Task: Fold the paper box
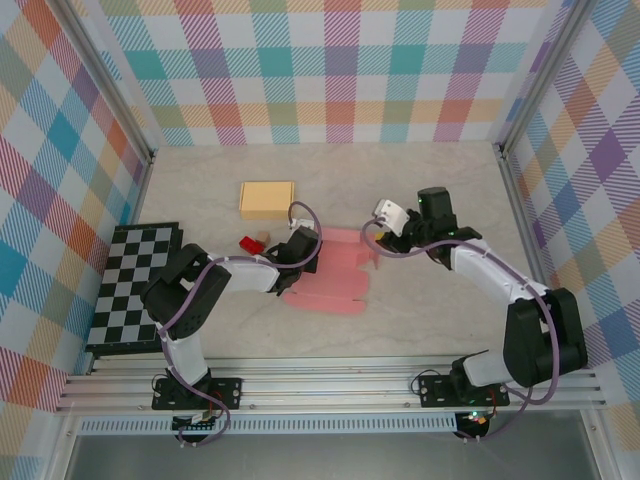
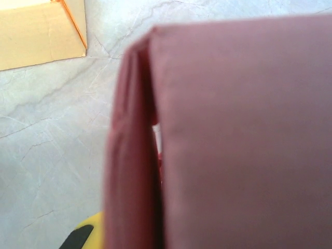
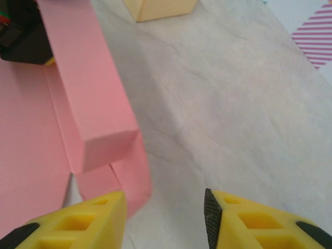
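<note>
The half-folded pink paper box (image 1: pixel 330 285) lies mid-table, just on the arms' side of a tan box (image 1: pixel 267 199), with the left gripper (image 1: pixel 303 250) pinched shut on its raised side wall, while the right gripper (image 3: pixel 165 212) hangs beside its right end, jaws partly apart and empty.

We find the top view bright and evenly lit from above, with only soft shadows beside the arms on the table (image 1: pixel 400 180). At the left wrist the pink paper box (image 2: pixel 244 140) lies so close that it blurs heavily, its crease dark. At the right wrist the right gripper (image 3: pixel 165 212) is fairly sharp, and the box throws a faint shadow.
</note>
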Controlling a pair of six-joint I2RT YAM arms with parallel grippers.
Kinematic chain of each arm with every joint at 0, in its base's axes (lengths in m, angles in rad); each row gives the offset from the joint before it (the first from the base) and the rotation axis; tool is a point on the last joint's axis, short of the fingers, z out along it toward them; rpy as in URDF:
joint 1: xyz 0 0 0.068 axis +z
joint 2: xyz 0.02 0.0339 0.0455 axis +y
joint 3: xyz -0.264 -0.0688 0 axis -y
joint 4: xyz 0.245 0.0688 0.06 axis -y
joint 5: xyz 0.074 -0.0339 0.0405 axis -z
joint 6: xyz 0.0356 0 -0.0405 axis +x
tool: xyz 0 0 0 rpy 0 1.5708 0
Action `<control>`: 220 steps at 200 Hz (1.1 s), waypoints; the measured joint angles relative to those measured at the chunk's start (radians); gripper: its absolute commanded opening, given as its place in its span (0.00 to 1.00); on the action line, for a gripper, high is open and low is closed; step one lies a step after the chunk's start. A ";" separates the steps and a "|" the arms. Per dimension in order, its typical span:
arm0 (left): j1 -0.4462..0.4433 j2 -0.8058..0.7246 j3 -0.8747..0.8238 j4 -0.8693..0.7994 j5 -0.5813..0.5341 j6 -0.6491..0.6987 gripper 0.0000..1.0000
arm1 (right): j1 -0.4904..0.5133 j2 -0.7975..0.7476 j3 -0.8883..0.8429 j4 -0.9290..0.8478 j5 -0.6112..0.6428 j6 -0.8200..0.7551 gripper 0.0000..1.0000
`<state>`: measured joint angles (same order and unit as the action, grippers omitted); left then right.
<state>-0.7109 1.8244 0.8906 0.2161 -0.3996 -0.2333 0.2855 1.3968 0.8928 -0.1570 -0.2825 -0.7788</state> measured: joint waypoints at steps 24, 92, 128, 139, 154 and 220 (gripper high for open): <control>0.000 0.000 0.000 0.000 0.008 0.004 0.00 | -0.075 0.026 0.000 -0.035 -0.019 -0.058 0.47; 0.000 0.003 0.000 0.001 0.025 0.015 0.00 | -0.091 0.207 0.013 -0.077 -0.069 -0.174 0.45; 0.000 0.008 0.000 0.006 0.026 0.014 0.00 | -0.029 0.234 0.033 -0.090 -0.105 -0.202 0.45; 0.000 0.010 0.000 0.008 0.026 0.014 0.00 | -0.014 0.237 0.033 -0.092 -0.115 -0.206 0.45; 0.000 0.011 0.000 0.009 0.026 0.014 0.00 | 0.004 0.241 0.033 -0.092 -0.123 -0.207 0.45; 0.000 0.013 0.000 0.015 0.026 0.014 0.00 | 0.063 0.240 0.033 -0.034 -0.119 -0.114 0.46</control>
<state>-0.7105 1.8378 0.8906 0.2314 -0.3740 -0.2188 0.3485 1.6371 0.9260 -0.1913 -0.4019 -0.8925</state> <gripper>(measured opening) 0.082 0.455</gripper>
